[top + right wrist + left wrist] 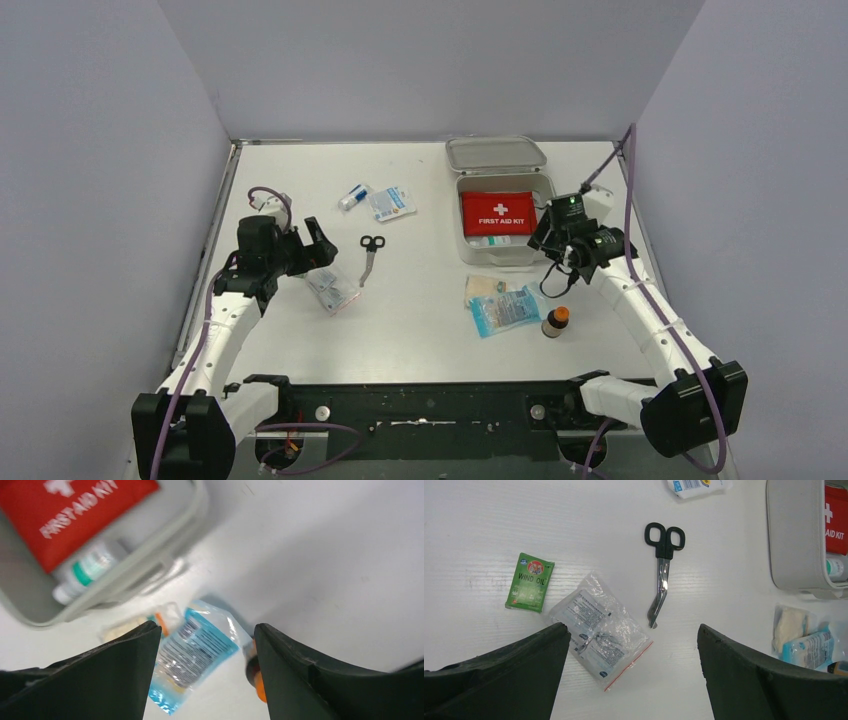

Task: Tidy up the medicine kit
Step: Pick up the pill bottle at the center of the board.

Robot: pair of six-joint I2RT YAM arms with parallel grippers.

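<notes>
The medicine kit (pixel 503 254), a pale grey-white box, stands open at the back right with its lid (pixel 495 153) laid back. In it lie a red First Aid Kit pouch (pixel 498 212) and a small white bottle with a green band (pixel 86 570). My left gripper (pixel 320 246) is open and empty, hovering over a clear zip bag (pixel 596 635), with black scissors (pixel 663 567) and a green Wind Oil packet (pixel 530 582) close by. My right gripper (pixel 548 242) is open and empty at the kit's near right corner, above a blue packet (pixel 192 652) and an orange-capped brown bottle (pixel 556 321).
A beige gauze pack (pixel 487 288) lies beside the blue packet in front of the kit. A small white and blue tube (pixel 352 197) and a white-blue packet (pixel 392 203) lie at the back middle. Grey walls enclose the table on three sides.
</notes>
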